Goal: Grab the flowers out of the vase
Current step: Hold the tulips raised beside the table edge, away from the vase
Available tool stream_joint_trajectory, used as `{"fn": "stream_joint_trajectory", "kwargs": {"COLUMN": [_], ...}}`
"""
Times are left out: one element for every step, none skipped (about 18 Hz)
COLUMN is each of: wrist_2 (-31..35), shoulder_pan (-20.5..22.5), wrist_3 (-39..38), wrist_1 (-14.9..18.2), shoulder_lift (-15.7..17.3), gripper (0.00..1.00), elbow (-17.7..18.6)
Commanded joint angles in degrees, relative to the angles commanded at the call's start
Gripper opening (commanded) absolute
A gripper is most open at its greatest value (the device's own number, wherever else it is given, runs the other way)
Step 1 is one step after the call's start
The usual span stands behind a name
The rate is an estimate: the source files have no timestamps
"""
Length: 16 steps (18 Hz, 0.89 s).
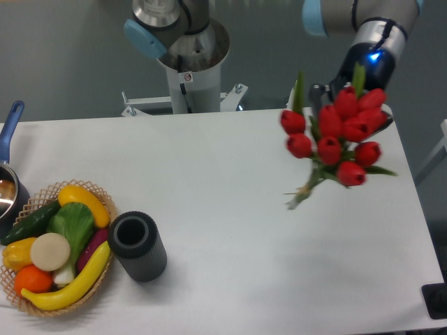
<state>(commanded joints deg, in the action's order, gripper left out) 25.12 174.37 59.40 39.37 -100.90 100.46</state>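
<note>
vase (137, 246) without contents; flowers (334, 138) in claw (349, 105) aloft.

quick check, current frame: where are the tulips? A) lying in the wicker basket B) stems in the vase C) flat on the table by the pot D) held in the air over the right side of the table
D: the flowers hang at the gripper, stem ends free above the table, while the vase stands empty at the left.

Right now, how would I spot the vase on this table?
Look at the white table's near-left corner, where a wicker basket holds fruit and vegetables. Right beside it stands the vase: a short, dark grey ribbed cylinder with an empty round opening.
</note>
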Motion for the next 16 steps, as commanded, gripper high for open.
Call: {"fn": "stream_joint_trajectory", "kwargs": {"wrist_2": [1.5,2.6,3.4,6.2,11.7,15.2,15.8,15.9,16.5,18.0,19.5,21.8,24.9,28.1,30.6,32.3], "shoulder_pan": [0.4,1.1,1.5,1.8,1.9,2.1,2.4,2.6,2.9,4.0,4.1,4.1,4.1,4.1,4.1,3.9], "wrist_3": [0.7,1.1,1.5,1.8,2.1,3.5,5.0,6.1,6.5,6.5,6.5,6.5,6.5,6.5,6.5,6.5], "wrist_1": [0.0,0.0,0.0,0.0,0.1,0.1,0.3,0.5,0.6,0.8,1.1,1.8,2.5,2.9,3.1,3.1], "shoulder_lift": [0.0,0.0,-0.1,-0.1,0.0,-0.1,-0.2,-0.3,-0.3,-0.2,-0.1,-0.1,-0.1,0.0,0.0,0.0], "gripper": [0.00,0.00,0.00,0.00,0.00,0.00,0.00,0.00,0.00,0.00,0.00,0.00,0.00,0.00,0.00,0.00], "elbow": [0.1,0.1,0.1,0.1,0.2,0.2,0.4,0.8,1.2,1.6,1.6,1.5,1.2,1.1,0.7,0.4]}}
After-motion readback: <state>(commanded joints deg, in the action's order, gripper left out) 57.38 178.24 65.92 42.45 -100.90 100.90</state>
